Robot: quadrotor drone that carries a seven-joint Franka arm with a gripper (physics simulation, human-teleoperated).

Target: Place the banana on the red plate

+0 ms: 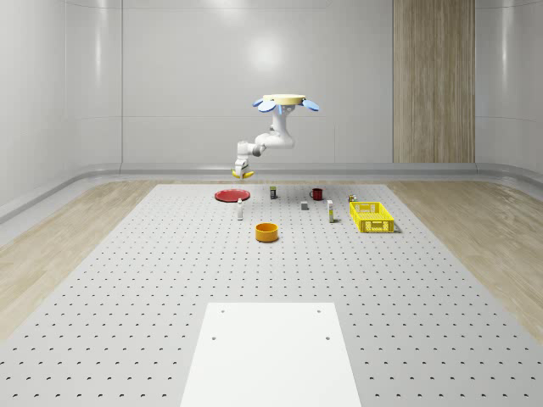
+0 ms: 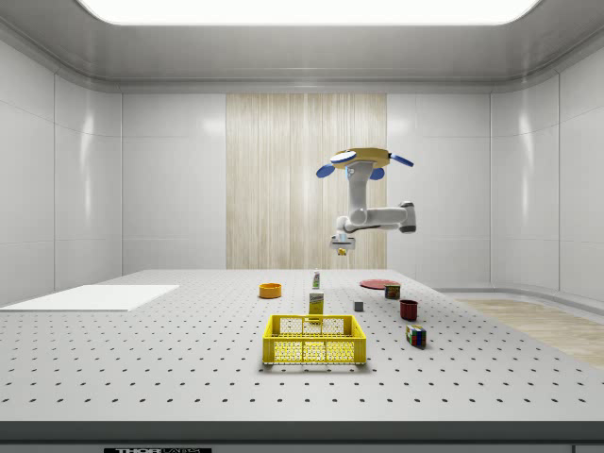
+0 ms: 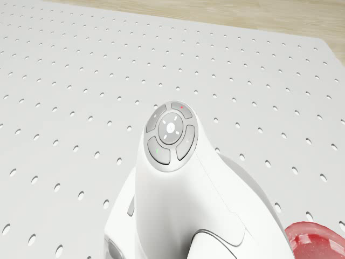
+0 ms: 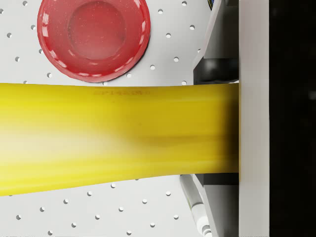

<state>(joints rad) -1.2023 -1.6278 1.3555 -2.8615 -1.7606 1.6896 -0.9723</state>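
- The banana (image 4: 118, 138) is held up in the air by the gripper (image 1: 243, 172); it is not on the table (image 1: 127, 280) any more.
- In the wrist view, the banana lies across the gripper, with a finger (image 4: 253, 123) pressed against one end. The fingers are closed around it.
- The drone (image 1: 285, 103) is seen hovering high over the far part of the table, with the arm (image 1: 273, 140) bent down to one side.
- The red plate (image 1: 232, 195) is seen lying on the table, almost under the gripper. In the wrist view the plate (image 4: 94, 37) is seen well below, a little to one side of the banana.
- The picking up is done, it seems.
- Still to be done: the banana has to be lined up over the plate, brought down and let go.
- The plate is bare, so the task is not finished yet.
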